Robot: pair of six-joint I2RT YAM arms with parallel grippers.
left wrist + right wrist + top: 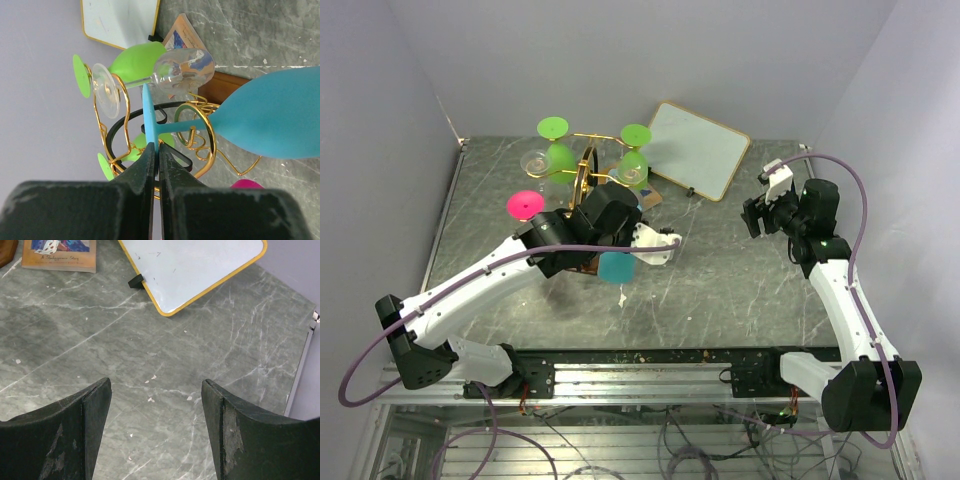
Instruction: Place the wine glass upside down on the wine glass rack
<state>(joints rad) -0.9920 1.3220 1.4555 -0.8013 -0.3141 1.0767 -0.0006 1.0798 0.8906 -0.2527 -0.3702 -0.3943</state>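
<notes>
1. The blue wine glass [270, 117] is nearest to the arm bases. It hangs upside down at the near side of the rack, foot up and bowl down, clear of the desk [740, 290].
2. The left pincer [156, 152] is pinched almost closed on the rim of that glass's foot, one finger on each face of the disc.
3. In the left wrist view the blue stem crosses a gold ring of the wine glass rack [585, 172]. I cannot tell whether it rests on the wire.
4. Off to the right, well apart from the rack, the right pincer [155, 385] hovers over bare desk. Its fingers are spread wide and hold nothing.
5. On the rack a clear glass [182, 70] hangs inverted just beside the blue foot.
6. Two green glasses [560, 155] [634, 165] hang on the rack's farther arms, and a pink foot [525, 205] shows on its left side.
7. A small book [60, 252] lies flat on the desk near the rack's wooden base.
8. Farthest back, a white board [698, 150] with a yellow frame stands tilted on the desk, right of the rack.
</notes>
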